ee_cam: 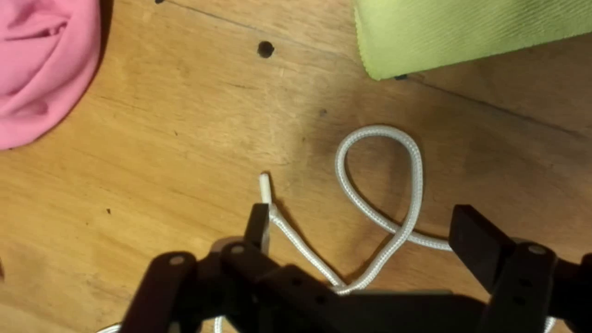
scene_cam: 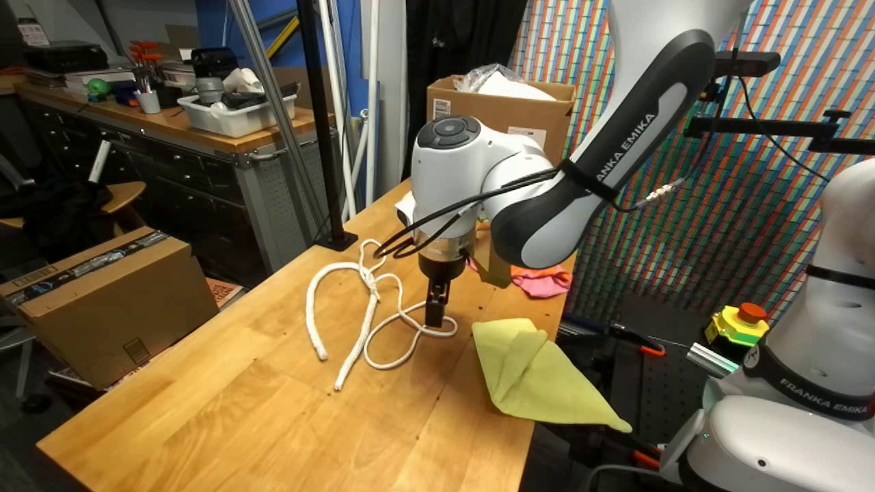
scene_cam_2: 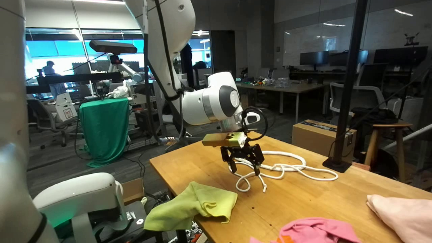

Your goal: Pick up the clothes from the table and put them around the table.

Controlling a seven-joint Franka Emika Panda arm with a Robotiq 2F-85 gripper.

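With jaws parted wide, hangs over white cord and wooden bench near mid-frame in both exterior views. Carried on a white arm slanting from the upper right of the frame in an exterior view. Looks down, from the wrist, on a stretch of that cord crossing itself between the jaws and on a loose end just beside the jaw at left; impossible to tell from this angle whether touching.

Pictured below and right of center in an exterior view: a yellow-green cloth, lying folded on the bench with one corner jutting past the edge. Glimpsed also from the wrist, at upper right, apart from the jaws. Caught along the bottom of the frame in an exterior view: a pink cloth, part orange, crumpled on the bench and cropped by the frame. Visible from the wrist as well, at upper left, well apart from the jaws. Spotted at far lower right in an exterior view: a pale cloth, bunched on the bench and likewise cropped.

Looped left of the jaws in an exterior view: a thick white rope, tangled with the cord. Planted on the bench farther up the frame: a black post. Seen behind the arm: a cardboard box.
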